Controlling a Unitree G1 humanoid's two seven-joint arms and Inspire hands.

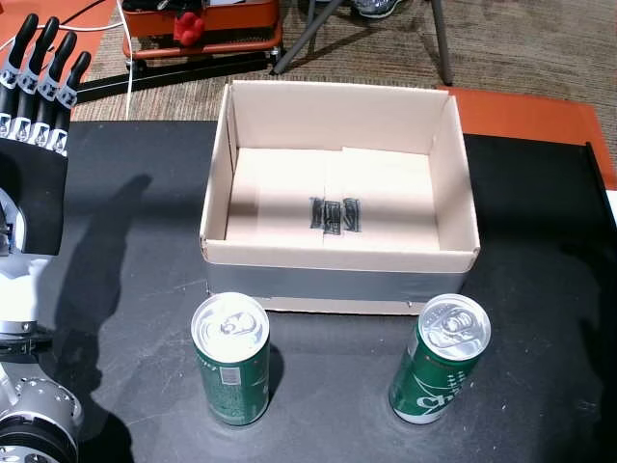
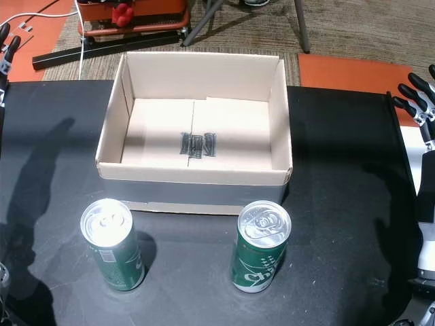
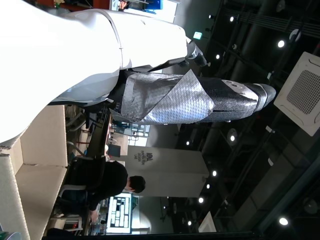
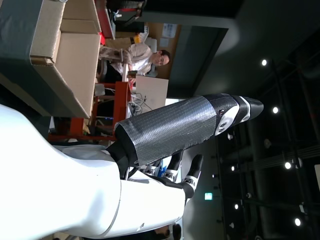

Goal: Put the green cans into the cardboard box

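Before the open, empty cardboard box [image 1: 337, 183], two upright green aluminium cans [image 1: 231, 359] [image 1: 440, 360] stand well apart on black tabletop [image 1: 135, 280], clear space around each. Left hand [image 1: 39, 82], fingers extended and empty, hovers at the table's left edge; right hand [image 2: 418, 102], likewise spread, appears in only one head view.

Green cans [image 1: 232, 371] — silver tops — tan cardboard box [image 1: 339, 198], black table [image 1: 135, 251].
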